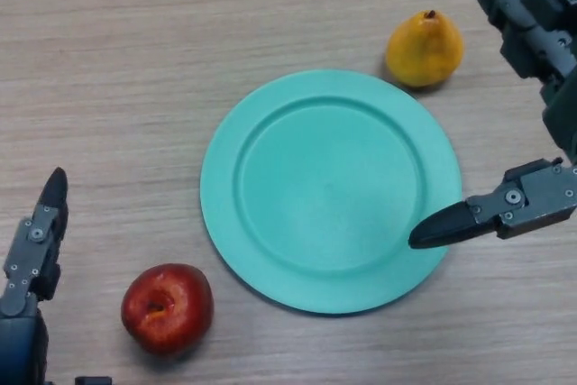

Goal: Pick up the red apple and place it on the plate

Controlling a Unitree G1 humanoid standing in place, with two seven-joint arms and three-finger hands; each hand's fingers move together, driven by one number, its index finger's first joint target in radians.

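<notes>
A red apple [168,307] lies on the wooden table near the front left, just off the plate's lower left rim. A teal round plate [225,223] sits in the middle with nothing on it. My left hand [36,241] shows at the left edge, fingers straight, a short way left of the apple and apart from it. My right hand [523,200] is at the right edge, open, its thumb tip over the plate's right rim and its fingers up near the top right corner. It holds nothing.
A yellow pear [425,49] lies beyond the plate's upper right rim, just left of my right hand's fingers. Bare wooden table lies to the far left and along the front.
</notes>
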